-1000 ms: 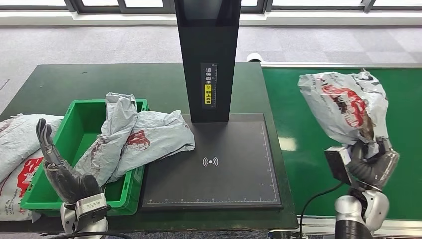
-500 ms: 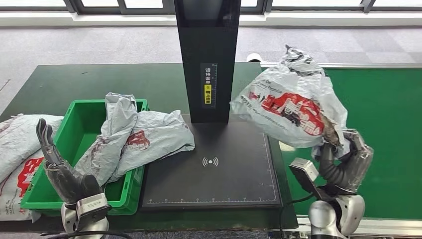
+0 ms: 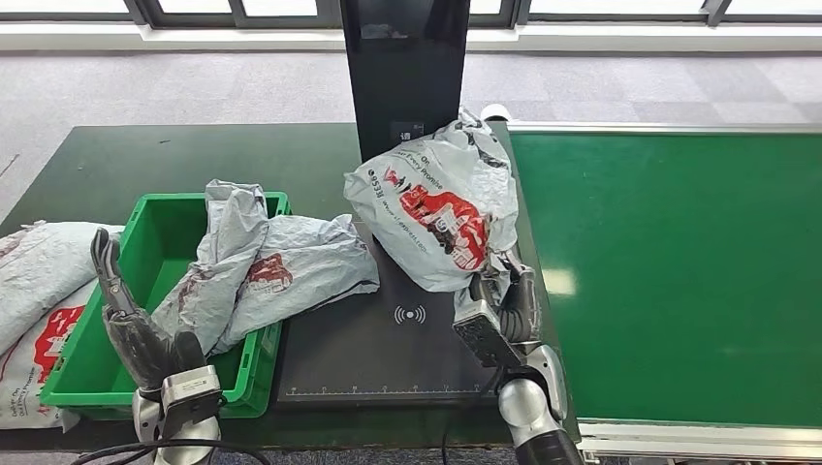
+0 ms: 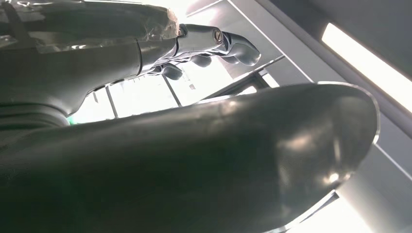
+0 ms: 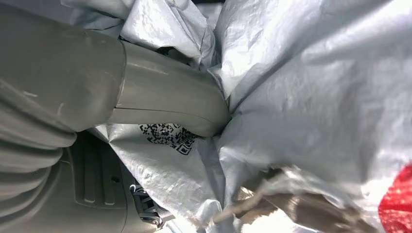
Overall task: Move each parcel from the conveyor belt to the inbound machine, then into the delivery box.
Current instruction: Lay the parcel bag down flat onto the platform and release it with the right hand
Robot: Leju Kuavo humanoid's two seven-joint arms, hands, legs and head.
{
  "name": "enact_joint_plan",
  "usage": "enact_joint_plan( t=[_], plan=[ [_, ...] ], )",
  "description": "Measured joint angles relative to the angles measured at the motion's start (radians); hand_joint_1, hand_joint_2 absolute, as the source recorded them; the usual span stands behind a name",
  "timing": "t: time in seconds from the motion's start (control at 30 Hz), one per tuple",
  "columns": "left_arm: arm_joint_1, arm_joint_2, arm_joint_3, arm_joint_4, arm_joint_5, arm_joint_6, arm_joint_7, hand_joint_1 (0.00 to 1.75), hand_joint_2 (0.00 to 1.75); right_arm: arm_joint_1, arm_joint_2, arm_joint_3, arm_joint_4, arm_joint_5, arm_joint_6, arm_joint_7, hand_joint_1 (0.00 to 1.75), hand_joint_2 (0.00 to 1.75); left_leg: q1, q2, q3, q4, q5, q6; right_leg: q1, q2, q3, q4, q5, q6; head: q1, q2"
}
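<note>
One grey parcel (image 3: 433,218) with red print is gripped from below by the right hand (image 3: 506,302), which holds it above the black scanner pad (image 3: 388,358) of the inbound machine (image 3: 405,73), in front of its upright column. In the right wrist view the thumb (image 5: 165,104) presses into the crumpled wrapper beside a printed code. The green conveyor belt (image 3: 679,271) lies to the right. The left hand (image 3: 131,315) stands with its fingers straight and apart, holding nothing, at the near left of the green box (image 3: 92,373). Two grey parcels (image 3: 262,271) lie in that box, draped over its right rim. More parcels (image 3: 34,291) lie on the table left of the box.
</note>
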Motion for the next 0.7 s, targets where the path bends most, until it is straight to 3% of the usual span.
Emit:
enact_joint_plan(
  t=[0.17, 0.2, 0.3, 0.33, 0.53, 0.7],
  plan=[
    [-0.007, 0.0, -0.019, 0.021, -0.007, 0.0, 0.01, 0.0, 0.0, -0.037, 0.017, 0.002, 0.127, -0.032, 0.027, -0.005, 1.7, 1.75, 0.0, 0.0, 0.0, 0.0, 0.0, 0.0, 0.0, 0.0, -0.001, 0.0, 0.0, 0.0, 0.0, 0.0],
    [-0.009, 0.0, -0.021, 0.027, -0.006, 0.0, 0.008, 0.0, 0.0, -0.043, 0.018, 0.002, 0.147, -0.037, 0.031, -0.005, 1.37, 1.75, 0.0, 0.0, 0.0, 0.0, 0.0, 0.0, 0.0, 0.0, -0.001, 0.0, 0.0, 0.0, 0.0, 0.0],
    [-0.016, 0.0, -0.025, 0.046, -0.003, 0.0, 0.002, 0.0, 0.0, -0.057, 0.021, 0.002, 0.198, -0.045, 0.037, -0.004, 0.12, 1.75, 0.0, 0.0, 0.0, 0.0, 0.0, -0.001, 0.0, 0.001, -0.001, 0.0, 0.0, 0.0, 0.0, 0.0],
    [-0.019, 0.0, -0.028, 0.053, -0.003, 0.0, 0.001, 0.0, 0.0, -0.06, 0.021, 0.002, 0.212, -0.046, 0.041, -0.004, 0.01, 1.75, 0.0, 0.0, 0.0, 0.0, 0.0, -0.001, 0.0, 0.001, -0.001, 0.0, 0.0, 0.0, 0.0, 0.0],
    [-0.039, -0.001, -0.047, 0.086, -0.014, 0.0, 0.0, 0.0, 0.0, -0.056, 0.023, 0.002, 0.247, -0.044, 0.116, 0.015, 0.0, 1.75, 0.0, 0.0, 0.0, 0.0, 0.0, -0.001, 0.0, 0.001, -0.001, 0.0, 0.0, 0.0, 0.0, 0.0],
    [-0.038, -0.001, -0.05, 0.093, -0.03, 0.0, 0.0, 0.0, 0.0, 0.004, 0.022, 0.024, 0.156, -0.067, 0.27, 0.03, 0.0, 1.75, 0.0, 0.0, 0.0, 0.0, 0.0, -0.001, 0.0, 0.001, -0.001, 0.0, 0.0, 0.0, 0.0, 0.0]
  ],
)
